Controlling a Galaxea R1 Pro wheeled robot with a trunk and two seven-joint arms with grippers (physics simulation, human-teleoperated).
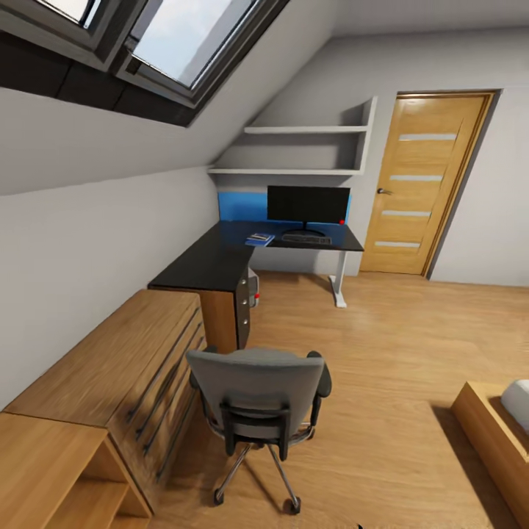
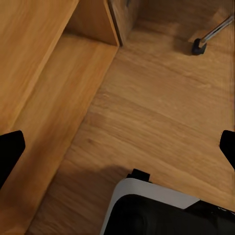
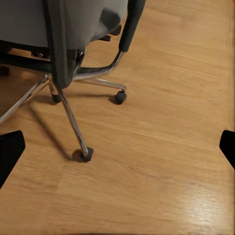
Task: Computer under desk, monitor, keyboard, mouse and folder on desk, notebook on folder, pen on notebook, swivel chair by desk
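— Where does your head camera sit?
— High up, facing forward and down across the bedroom point(image 1: 411, 66). You get the swivel chair point(image 1: 257, 389) near, the desk point(image 1: 220, 261) far against the left wall, and the door point(image 1: 430, 184) far right.

— And your left wrist camera?
— It looks steeply down at the wood floor point(image 2: 161, 112), close, beside the low wooden shelving point(image 2: 44, 63); a chair caster point(image 2: 198, 47) sits at the far edge of its picture.

— Your right wrist camera?
— Also down and close, onto the chair's chrome base point(image 3: 68, 105) and the floor.

— What do your views share?
— All three catch the chair's base and the floor around it.
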